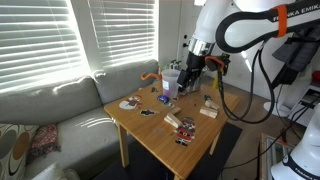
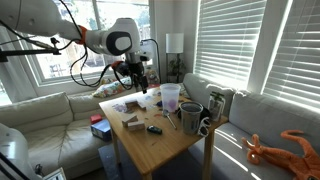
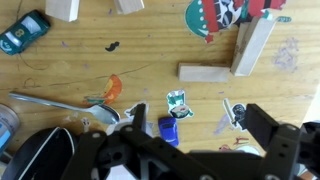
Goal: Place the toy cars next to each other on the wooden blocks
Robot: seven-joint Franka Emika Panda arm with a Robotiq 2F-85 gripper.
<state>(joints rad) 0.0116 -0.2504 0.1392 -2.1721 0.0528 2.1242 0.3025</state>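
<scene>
Little of the task looks done: in the wrist view no car sits on any wood; a teal-blue toy car [image 3: 22, 32] lies on the bare table [image 3: 140, 60], far beyond the fingertips and well off to one side; a flat wooden block [image 3: 205, 71] lies just beyond the fingertips, roughly ahead of the gap, and a second wooden block [image 3: 252, 48] stands angled at its end, touching it or nearly so, ahead of the far-side finger; two more pale blocks show only as cut-off edges at the top of that view. A small blue thing [image 3: 168, 128] lies between the fingers, nearer one of them; it may be another of the cars, but it is too small and too hidden to be sure. So both the picking and the placing side by side seem to remain. The gripper [image 3: 197, 135] hangs above the table, low in an exterior view [image 1: 190, 70]; its fingers [image 3: 262, 122] stand wide apart, holding nothing, and I cannot make out any contact with the blue thing or the table.
</scene>
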